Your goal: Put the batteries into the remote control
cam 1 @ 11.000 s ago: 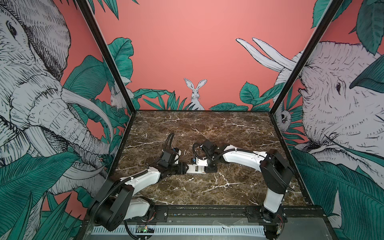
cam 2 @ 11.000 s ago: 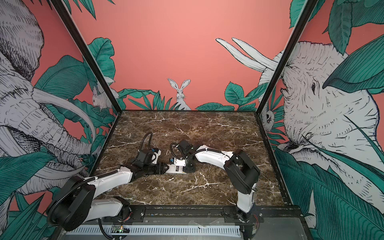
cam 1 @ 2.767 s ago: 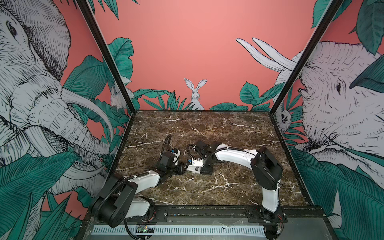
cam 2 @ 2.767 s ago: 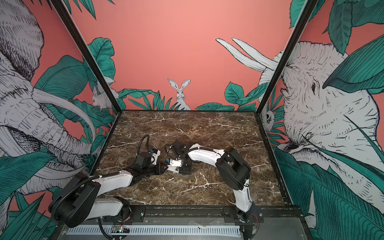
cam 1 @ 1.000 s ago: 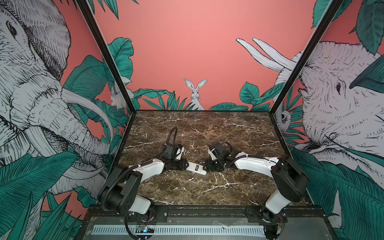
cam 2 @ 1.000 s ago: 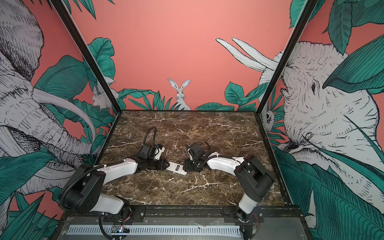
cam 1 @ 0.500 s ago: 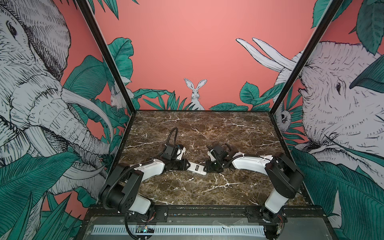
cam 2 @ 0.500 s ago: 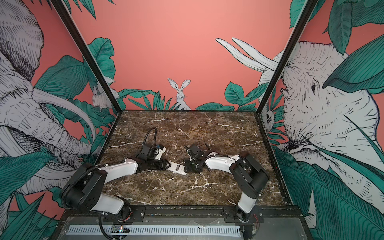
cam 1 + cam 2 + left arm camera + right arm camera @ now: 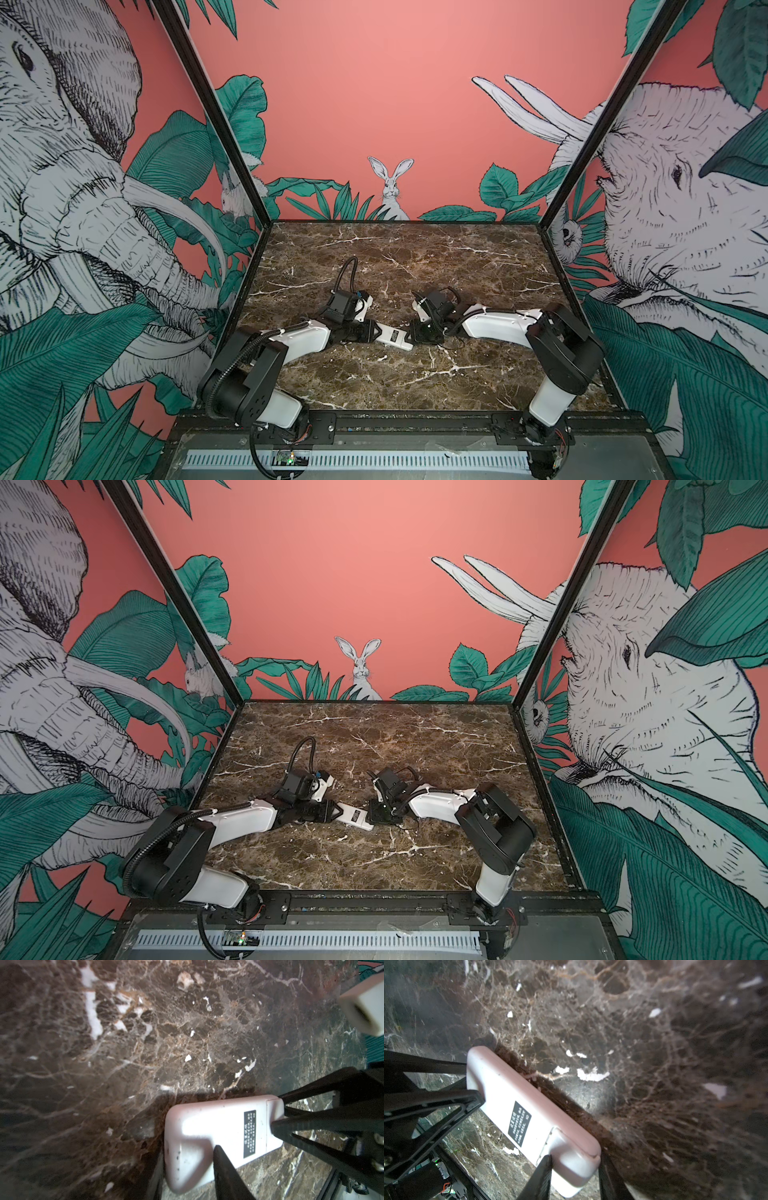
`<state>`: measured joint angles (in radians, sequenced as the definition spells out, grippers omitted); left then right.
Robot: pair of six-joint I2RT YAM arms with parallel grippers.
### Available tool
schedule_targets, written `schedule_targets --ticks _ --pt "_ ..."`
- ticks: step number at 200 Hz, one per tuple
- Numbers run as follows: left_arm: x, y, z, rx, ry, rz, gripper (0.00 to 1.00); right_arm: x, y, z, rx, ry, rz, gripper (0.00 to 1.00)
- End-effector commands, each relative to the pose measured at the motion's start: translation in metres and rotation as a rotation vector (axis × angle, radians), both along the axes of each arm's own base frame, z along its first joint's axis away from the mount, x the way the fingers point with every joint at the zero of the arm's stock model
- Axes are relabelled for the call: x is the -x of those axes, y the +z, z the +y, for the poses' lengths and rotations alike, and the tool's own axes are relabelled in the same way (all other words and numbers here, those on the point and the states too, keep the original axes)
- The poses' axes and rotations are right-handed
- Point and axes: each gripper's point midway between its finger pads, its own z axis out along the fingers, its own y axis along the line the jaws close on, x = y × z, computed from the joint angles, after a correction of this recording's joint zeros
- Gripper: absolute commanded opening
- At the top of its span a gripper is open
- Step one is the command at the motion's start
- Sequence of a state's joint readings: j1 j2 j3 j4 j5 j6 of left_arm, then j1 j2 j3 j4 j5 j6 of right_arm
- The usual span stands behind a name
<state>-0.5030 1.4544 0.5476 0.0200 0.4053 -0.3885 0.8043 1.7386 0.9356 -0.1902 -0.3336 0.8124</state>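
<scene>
Remote control (image 9: 394,336) sits pinched endwise in narrowed left tool (image 9: 377,331) and right tool (image 9: 414,337).

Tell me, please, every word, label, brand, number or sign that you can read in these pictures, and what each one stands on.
Dark label on the white back of the remote control: several lines of white print, too small and blurred to read in either wrist view.
No other words, brands, numbers or signs show in any view.
</scene>
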Motion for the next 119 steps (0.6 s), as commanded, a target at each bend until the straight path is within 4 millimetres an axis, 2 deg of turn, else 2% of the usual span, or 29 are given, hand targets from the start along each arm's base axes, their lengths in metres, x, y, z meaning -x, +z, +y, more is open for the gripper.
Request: schedule_targets --ticks 1,50,119 --pt "0.025 -0.018 0.001 -0.029 -0.030 0.079 0.39 0.008 -0.021 -0.007 0.059 0.001 0.045 0.35" --pt "0.037 -0.021 -0.003 -0.025 -0.035 0.100 0.37 0.009 -0.024 -0.008 0.069 -0.002 0.046 0.31" --pt "0.054 -0.024 -0.005 -0.019 -0.037 0.124 0.36 0.006 -0.031 -0.005 0.089 0.014 0.040 0.31"
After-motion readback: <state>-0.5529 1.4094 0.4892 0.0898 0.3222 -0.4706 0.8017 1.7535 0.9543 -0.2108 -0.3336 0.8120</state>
